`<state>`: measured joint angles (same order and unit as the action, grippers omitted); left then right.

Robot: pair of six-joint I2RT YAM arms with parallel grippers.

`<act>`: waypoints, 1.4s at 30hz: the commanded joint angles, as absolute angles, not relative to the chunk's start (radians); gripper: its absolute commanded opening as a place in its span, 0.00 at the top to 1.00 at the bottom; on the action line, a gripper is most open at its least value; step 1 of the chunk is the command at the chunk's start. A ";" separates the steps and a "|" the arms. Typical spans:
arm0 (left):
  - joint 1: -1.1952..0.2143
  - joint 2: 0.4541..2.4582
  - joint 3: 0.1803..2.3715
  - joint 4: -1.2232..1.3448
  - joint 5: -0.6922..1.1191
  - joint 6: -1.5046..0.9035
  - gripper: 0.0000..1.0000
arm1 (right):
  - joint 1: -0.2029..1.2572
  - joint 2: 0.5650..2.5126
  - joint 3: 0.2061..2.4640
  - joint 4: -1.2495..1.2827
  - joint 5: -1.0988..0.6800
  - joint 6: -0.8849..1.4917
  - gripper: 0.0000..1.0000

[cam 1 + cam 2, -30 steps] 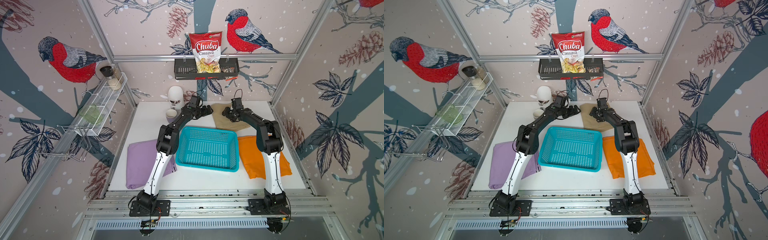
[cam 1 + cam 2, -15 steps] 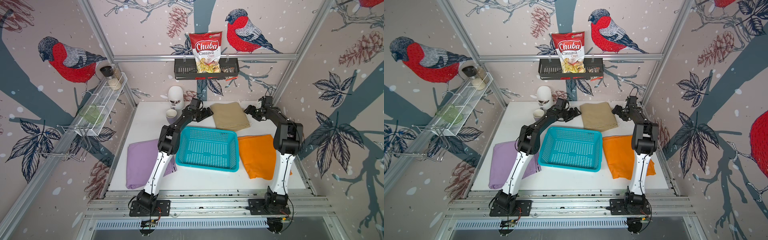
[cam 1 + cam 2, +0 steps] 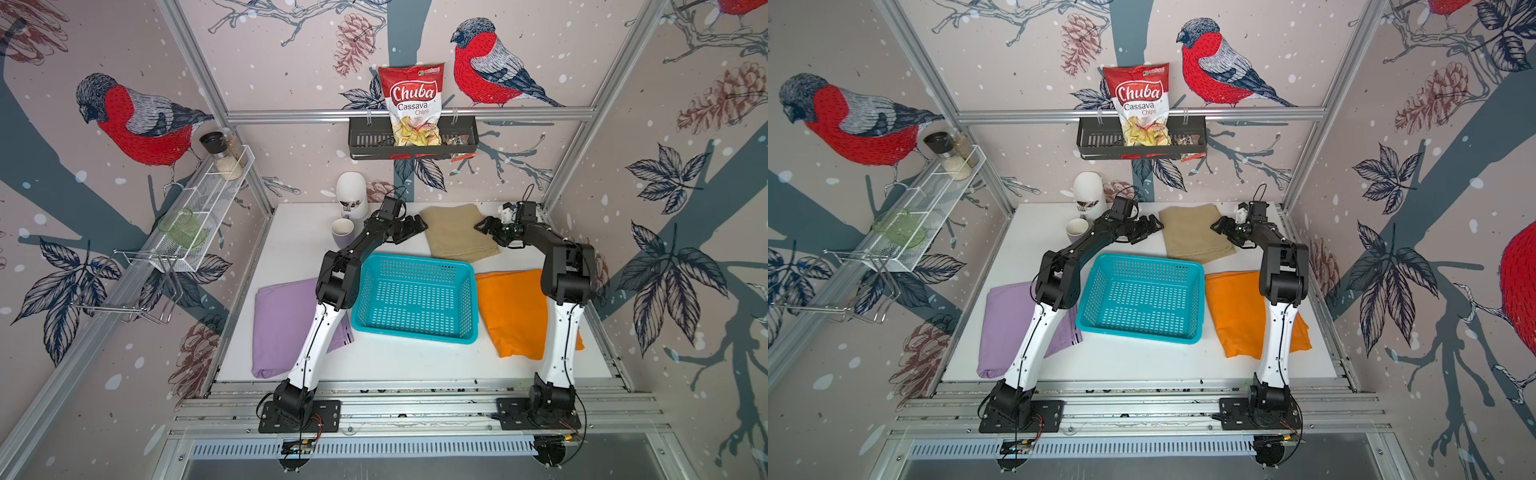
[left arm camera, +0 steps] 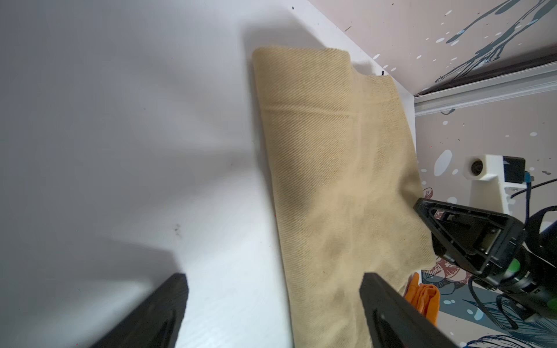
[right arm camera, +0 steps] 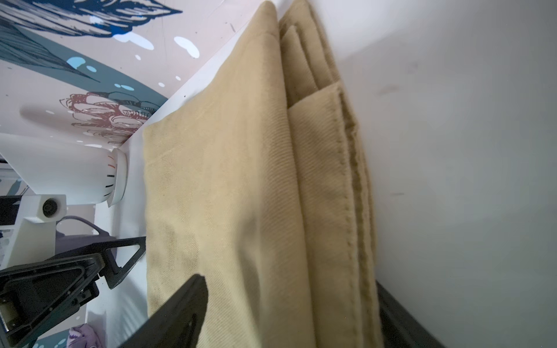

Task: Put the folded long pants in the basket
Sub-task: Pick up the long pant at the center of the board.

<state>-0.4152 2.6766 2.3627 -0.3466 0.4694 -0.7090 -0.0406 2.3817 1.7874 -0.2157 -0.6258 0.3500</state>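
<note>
The right hand [image 3: 483, 227] has swung back to the 3 o'clock edge of the tan long pants [image 3: 457, 232], fingers spread astride it. The left hand [image 3: 415, 227] stays spread at 9 o'clock. The pants lie flat on the counter [image 3: 299, 232], at 12 o'clock of the empty basket [image 3: 413, 334], so a two-sided lift looks next.

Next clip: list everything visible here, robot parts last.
long pants: three; tan pants at table back, lilac pants left of basket, orange pants right of it
basket: one, turquoise, centre, empty
vase: one, white, back left
mug: one, pale, beside vase
chips bag: one, red, in dark rack, back wall
wire tray: one, white, left wall, holds green bowl, dark-lidded jar
left end effector: open, tan pants' left edge
right end effector: open, tan pants' right edge
</note>
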 commanded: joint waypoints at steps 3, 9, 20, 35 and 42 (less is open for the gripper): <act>-0.417 2.688 2.362 -0.372 0.461 -0.714 0.06 | -0.023 2.422 1.778 -0.269 -0.630 0.449 0.50; -0.416 2.720 2.383 -0.349 0.437 -0.763 0.06 | 0.002 2.412 1.756 -0.209 -0.634 0.504 0.91; -0.423 2.798 2.384 -0.305 0.473 -0.855 0.29 | 0.062 2.343 1.638 -0.060 -0.620 0.622 1.00; -0.422 2.713 2.517 -0.278 0.504 -0.883 1.00 | 0.071 2.235 1.654 0.017 -0.606 0.717 1.00; -0.413 2.597 2.524 -0.254 0.530 -0.877 1.00 | 0.060 2.092 1.664 -0.034 -0.576 0.712 1.00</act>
